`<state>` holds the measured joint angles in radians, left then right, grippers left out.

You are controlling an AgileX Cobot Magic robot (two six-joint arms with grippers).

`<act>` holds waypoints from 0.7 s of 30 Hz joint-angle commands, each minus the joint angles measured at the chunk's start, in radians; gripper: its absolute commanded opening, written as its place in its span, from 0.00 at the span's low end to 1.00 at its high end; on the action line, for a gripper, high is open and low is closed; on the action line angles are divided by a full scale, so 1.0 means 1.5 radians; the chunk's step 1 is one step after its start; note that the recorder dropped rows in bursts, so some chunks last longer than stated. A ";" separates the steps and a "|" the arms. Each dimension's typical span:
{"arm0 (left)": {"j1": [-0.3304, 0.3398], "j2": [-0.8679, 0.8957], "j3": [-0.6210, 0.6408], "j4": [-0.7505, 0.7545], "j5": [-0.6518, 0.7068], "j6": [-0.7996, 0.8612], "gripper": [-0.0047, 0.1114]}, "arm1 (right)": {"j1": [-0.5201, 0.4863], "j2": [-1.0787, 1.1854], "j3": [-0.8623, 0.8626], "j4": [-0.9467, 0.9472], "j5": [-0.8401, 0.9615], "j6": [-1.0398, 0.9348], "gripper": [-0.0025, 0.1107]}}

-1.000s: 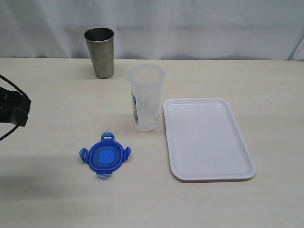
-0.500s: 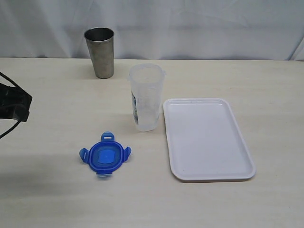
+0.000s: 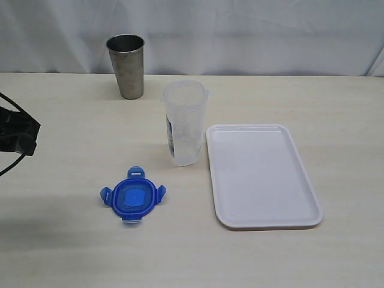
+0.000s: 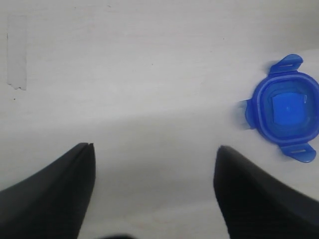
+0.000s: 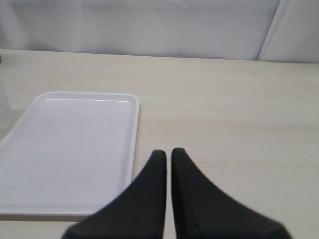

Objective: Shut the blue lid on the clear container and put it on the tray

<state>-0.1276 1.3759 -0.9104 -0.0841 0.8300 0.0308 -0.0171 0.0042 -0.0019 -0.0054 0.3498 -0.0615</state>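
Note:
The blue lid [image 3: 132,199] lies flat on the table, its flaps spread, in front of and left of the clear container [image 3: 185,123]. That container stands upright and uncovered beside the white tray's [image 3: 262,221] left rim. The tray holds nothing. My left gripper [image 4: 154,149] hangs open over bare table, and the blue lid [image 4: 285,108] lies off to one side of it. In the exterior view only the left arm's dark body [image 3: 18,135] shows at the left edge. My right gripper [image 5: 168,152] is shut on nothing, next to the tray [image 5: 70,144].
A steel tumbler [image 3: 126,66] stands upright at the back, left of the container. A white curtain hangs behind the table. A strip of tape [image 4: 17,57] is stuck on the tabletop in the left wrist view.
The left arm's dark body has shifted slightly at the left edge of the exterior view. The lid, container, tray and tumbler have not moved.

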 commanded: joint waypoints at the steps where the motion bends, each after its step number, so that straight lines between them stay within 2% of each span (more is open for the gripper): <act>1: -0.001 0.002 -0.007 0.001 -0.011 0.000 0.58 | -0.002 -0.003 0.001 -0.005 -0.003 -0.002 0.06; 8: -0.001 0.002 -0.007 -0.002 -0.073 0.000 0.58 | -0.002 -0.003 0.001 -0.005 -0.003 -0.002 0.06; 21: -0.001 0.002 -0.007 -0.005 -0.053 0.000 0.58 | -0.002 -0.003 0.001 -0.005 -0.003 -0.002 0.06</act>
<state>-0.1276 1.3776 -0.9104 -0.0841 0.7458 0.0308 -0.0171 0.0042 -0.0019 -0.0054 0.3498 -0.0615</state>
